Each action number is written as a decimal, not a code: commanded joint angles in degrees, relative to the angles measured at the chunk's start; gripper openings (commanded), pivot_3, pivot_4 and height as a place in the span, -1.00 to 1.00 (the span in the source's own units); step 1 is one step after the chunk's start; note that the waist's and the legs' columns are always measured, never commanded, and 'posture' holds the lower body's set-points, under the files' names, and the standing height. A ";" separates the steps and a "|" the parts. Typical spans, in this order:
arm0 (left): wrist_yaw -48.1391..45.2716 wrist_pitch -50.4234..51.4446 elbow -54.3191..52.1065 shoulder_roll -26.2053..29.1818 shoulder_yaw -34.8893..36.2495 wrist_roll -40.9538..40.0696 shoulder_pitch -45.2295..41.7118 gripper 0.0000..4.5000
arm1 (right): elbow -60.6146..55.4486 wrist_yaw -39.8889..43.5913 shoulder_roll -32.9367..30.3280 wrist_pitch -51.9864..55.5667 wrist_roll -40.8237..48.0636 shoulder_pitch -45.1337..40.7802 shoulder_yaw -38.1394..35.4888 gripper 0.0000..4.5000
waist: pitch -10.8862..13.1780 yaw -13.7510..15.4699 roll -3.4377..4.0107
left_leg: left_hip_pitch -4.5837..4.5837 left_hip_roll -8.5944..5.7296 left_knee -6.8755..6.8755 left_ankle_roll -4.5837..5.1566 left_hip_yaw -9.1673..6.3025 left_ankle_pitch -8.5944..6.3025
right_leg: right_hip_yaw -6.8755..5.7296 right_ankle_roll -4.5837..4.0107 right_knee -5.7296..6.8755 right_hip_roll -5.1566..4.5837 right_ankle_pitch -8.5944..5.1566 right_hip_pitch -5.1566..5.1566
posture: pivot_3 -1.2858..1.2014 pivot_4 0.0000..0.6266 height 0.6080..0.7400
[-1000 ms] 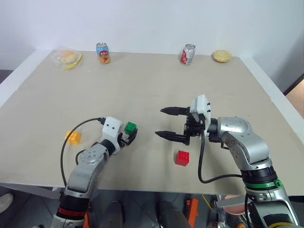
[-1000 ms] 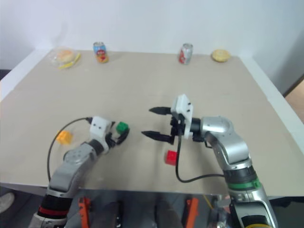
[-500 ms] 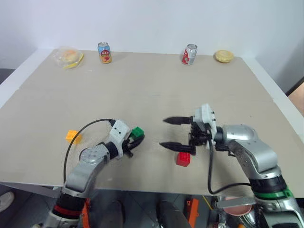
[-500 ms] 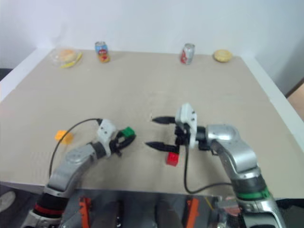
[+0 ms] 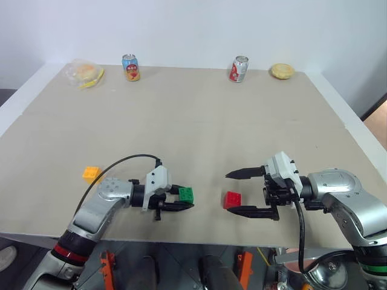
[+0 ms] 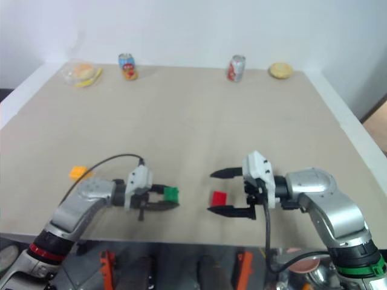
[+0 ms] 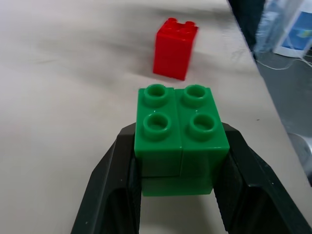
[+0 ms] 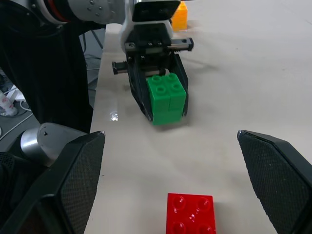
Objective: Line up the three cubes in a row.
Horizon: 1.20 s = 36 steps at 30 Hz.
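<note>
Near the table's front edge my left gripper [image 5: 184,200] is shut on the green cube [image 5: 185,194], which sits studs-up between its black fingers [image 7: 109,183]. The red cube [image 5: 232,200] rests on the table just to its right, also seen as the red cube [image 7: 175,47] beyond the green one. My right gripper [image 5: 239,193] is open, its two fingers on either side of the red cube without touching it. The yellow-orange cube [image 5: 91,174] lies on the table to the left, apart from both grippers.
Along the table's far edge stand two drink cans [image 5: 130,67] [image 5: 239,69], a wrapped food item [image 5: 84,72] at the left and a round yellowish one [image 5: 282,71] at the right. The table's front edge [image 5: 199,234] runs just below both grippers.
My left gripper has closed on the green cube and carried it right and toward the front edge, turning to point right. My right gripper has drawn back and right, now straddling the red cube.
</note>
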 commanded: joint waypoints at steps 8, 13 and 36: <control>-0.01 -4.78 5.16 -2.55 -3.08 5.38 -3.35 -0.40 | -3.87 -1.49 -1.86 0.99 2.02 1.61 -3.41 1.00 | 0.00 0.00 0.00 | 0.01 0.00 0.04 0.01 -0.01 0.00 | 0.00 0.02 0.00 0.00 0.01 0.04 | 0.03 -0.52 0.94; 0.36 -3.43 5.04 -2.93 -2.70 5.77 -3.17 0.07 | -4.45 -2.07 -1.98 1.60 2.81 1.88 -3.75 1.00 | 0.00 0.14 0.00 | 0.02 -0.05 0.13 0.01 -0.01 0.01 | 0.01 0.04 0.00 -0.06 0.00 0.13 | 0.03 -0.52 0.94; 34.97 17.28 -18.22 -1.12 37.89 -7.24 11.08 0.99 | 1.16 -12.19 15.00 5.42 7.19 -18.06 3.12 1.00 | 0.02 -0.62 -0.03 | 0.05 0.15 0.00 0.01 -0.07 0.01 | -0.05 0.01 0.03 0.15 0.04 0.07 | 0.03 -0.52 0.94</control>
